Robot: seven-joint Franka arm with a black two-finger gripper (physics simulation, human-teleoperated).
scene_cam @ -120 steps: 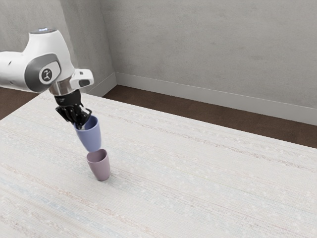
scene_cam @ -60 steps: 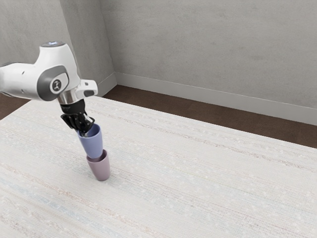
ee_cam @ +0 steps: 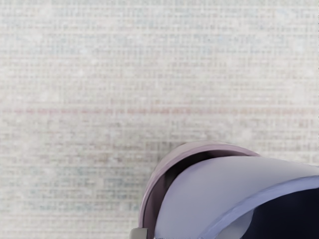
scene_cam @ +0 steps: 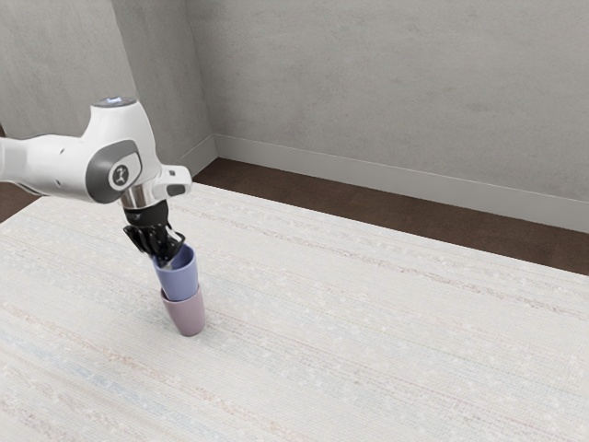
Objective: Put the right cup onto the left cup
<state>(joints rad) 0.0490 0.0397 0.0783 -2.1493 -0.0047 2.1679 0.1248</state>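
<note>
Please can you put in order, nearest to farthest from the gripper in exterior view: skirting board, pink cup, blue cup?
1. Blue cup, right at the gripper.
2. Pink cup, directly below.
3. Skirting board, beyond the table.

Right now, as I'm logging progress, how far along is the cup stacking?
Mostly there: the blue cup has its lower end inside the mouth of the pink cup. In hand: the gripper holds the blue cup near its rim. Left: probably settling that cup, then letting go and backing away, as the grip isn't released yet.
</note>
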